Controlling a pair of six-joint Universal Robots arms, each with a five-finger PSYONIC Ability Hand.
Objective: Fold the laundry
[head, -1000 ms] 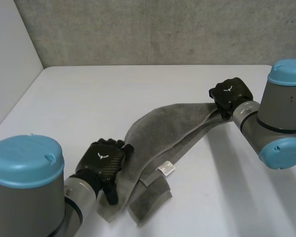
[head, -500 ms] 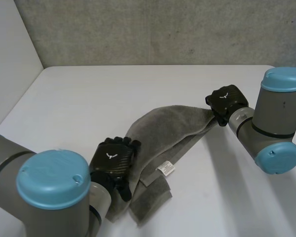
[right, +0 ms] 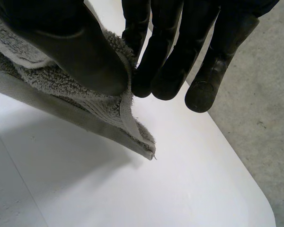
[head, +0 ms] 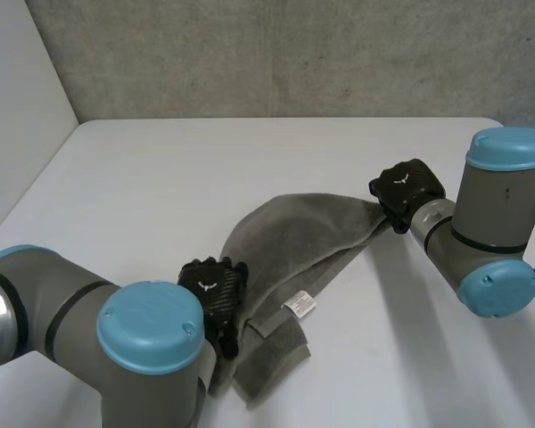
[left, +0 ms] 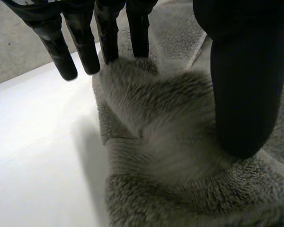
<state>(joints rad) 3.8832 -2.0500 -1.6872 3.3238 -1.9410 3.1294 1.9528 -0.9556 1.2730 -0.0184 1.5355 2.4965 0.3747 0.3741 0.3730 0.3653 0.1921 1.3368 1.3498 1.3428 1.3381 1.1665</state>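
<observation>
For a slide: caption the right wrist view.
Right robot hand pinches the grey towel's corner above the white table.

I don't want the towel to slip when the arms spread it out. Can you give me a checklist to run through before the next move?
1. Right hand pinches the towel at its far corner: ok.
2. That corner is lifted off the table: ok.
3. Left hand is on the towel's near end: ok.
4. Left hand's hold is firm: not ok, it is still open.
5. Towel lies flat: not ok, it is bunched and doubled over.
6. Label in sight: ok.
</observation>
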